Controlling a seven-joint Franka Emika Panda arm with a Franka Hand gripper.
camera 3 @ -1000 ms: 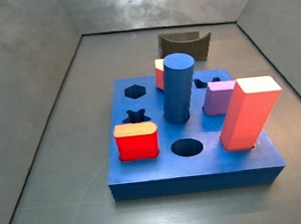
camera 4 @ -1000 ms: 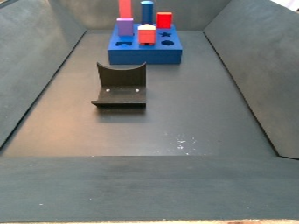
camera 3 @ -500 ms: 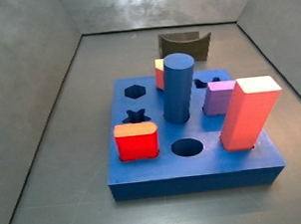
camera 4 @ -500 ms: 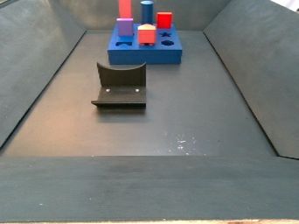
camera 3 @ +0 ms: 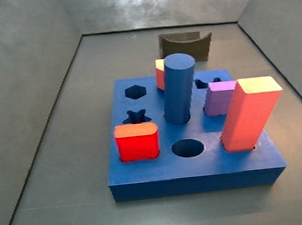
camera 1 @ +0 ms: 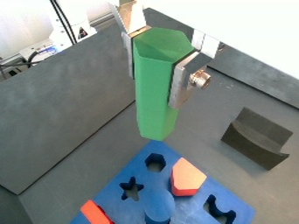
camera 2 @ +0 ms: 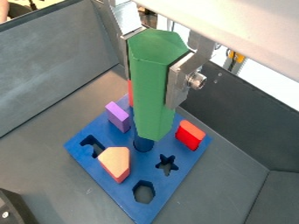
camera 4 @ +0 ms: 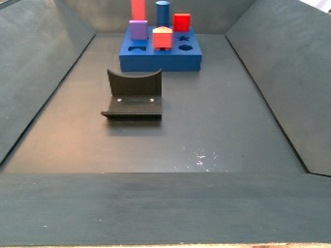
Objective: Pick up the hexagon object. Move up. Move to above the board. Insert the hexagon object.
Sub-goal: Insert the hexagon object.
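green hexagon object [camera 1: 158, 83] in claw [camera 1: 162, 54], above board [camera 1: 128, 171]

The slim green hexagonal plastic peg [camera 1: 156, 96] is held upright between the fingers of the gripper [camera 1: 158, 66], above the large flat blue board with shaped holes [camera 2: 86, 147]. In a side view, a thick blue cylinder [camera 3: 179, 87] is seated at the board's middle and a tall red square block [camera 3: 252, 115] at its right front corner. A dark grey curved block [camera 3: 184, 45] is set behind the board, apart from it.
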